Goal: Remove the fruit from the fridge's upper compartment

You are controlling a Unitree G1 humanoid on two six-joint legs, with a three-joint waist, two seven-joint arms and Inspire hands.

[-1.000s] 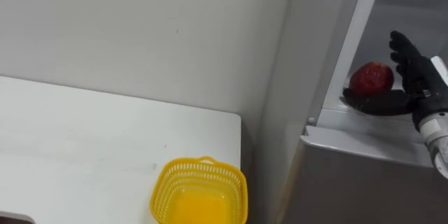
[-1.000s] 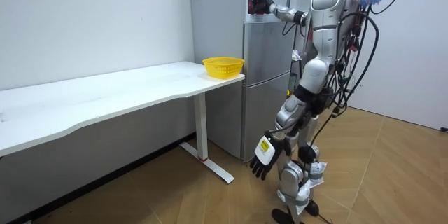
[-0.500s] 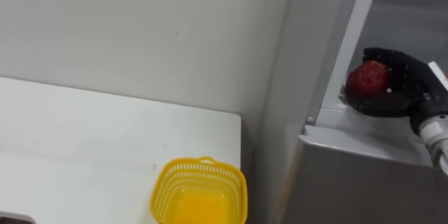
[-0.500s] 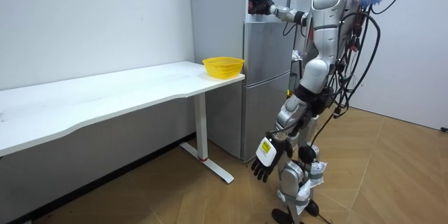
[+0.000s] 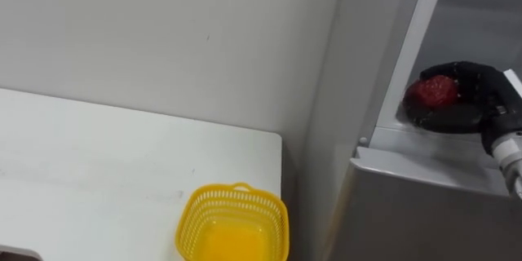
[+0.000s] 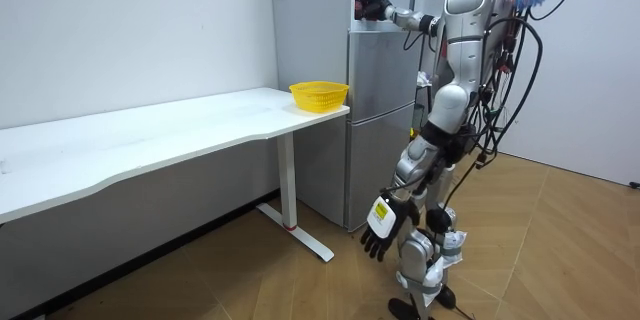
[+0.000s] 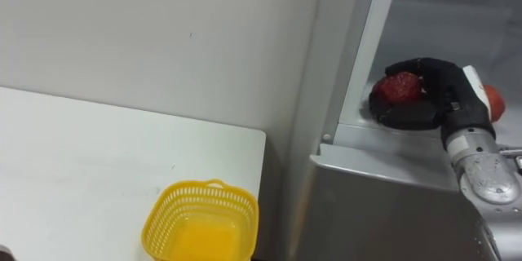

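A red round fruit (image 5: 431, 92) lies on the shelf at the front edge of the open upper fridge compartment. My right hand (image 5: 479, 90) reaches in from the right, its dark fingers curled over the top of the fruit (image 7: 399, 88) and its thumb along the fruit's front. In the room view I stand facing the fridge with my right arm raised and my right hand (image 6: 368, 5) inside the compartment. My left hand (image 6: 381, 224) hangs open beside my leg, holding nothing.
A yellow mesh basket (image 5: 233, 222) stands on the right corner of the white table (image 5: 98, 179), just left of the fridge. The grey lower fridge door (image 5: 424, 212) is closed below the shelf. Behind my right hand lies a second reddish fruit (image 7: 492, 100).
My right hand's fingers, straight beside the fruit a second ago, have curled down over it. The fruit has stayed on the shelf. The left hand has not moved.
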